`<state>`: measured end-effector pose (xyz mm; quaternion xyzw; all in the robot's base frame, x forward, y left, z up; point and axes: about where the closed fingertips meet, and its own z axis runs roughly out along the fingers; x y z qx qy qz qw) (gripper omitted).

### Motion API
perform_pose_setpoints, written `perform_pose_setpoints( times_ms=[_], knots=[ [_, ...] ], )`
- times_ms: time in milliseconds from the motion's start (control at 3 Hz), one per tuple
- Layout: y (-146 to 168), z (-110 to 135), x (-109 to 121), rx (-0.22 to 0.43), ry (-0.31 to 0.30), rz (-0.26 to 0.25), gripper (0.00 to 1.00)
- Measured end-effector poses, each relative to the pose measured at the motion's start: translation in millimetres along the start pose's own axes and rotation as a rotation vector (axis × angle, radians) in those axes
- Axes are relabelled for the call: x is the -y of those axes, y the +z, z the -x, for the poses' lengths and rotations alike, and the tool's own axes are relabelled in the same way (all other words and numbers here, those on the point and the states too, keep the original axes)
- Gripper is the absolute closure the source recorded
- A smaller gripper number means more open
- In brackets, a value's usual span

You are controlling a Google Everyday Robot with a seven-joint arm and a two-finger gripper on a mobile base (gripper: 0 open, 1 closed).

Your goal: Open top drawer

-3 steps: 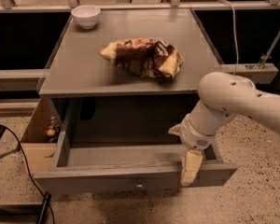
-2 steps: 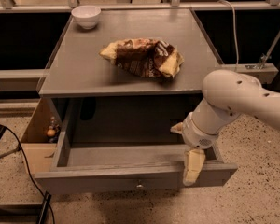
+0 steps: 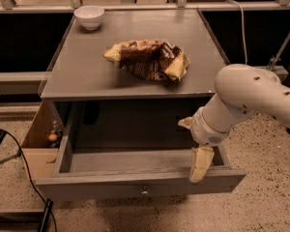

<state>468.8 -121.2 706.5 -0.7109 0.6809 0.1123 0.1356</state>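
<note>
our gripper (image 3: pixel 201 164) hangs over the front right corner of the drawer (image 3: pixel 87 187), which is pulled out; it is spread wide open. inside the drawer we see only grey floor. up left, on the table (image 3: pixel 77 76): one crumpled bag (image 3: pixel 147 59) and one bowl (image 3: pixel 89 17). below is a speckled floor (image 3: pixel 266 202).
</note>
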Motion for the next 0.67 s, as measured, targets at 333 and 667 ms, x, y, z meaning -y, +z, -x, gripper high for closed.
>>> perform_pose_setpoints(
  times_ms=[333, 667],
  knots=[
    [-3.3, -4.3, 18.5, 0.050, -0.003, -0.079, 0.00],
    [-3.3, -4.3, 18.5, 0.050, -0.003, -0.079, 0.00]
  ],
)
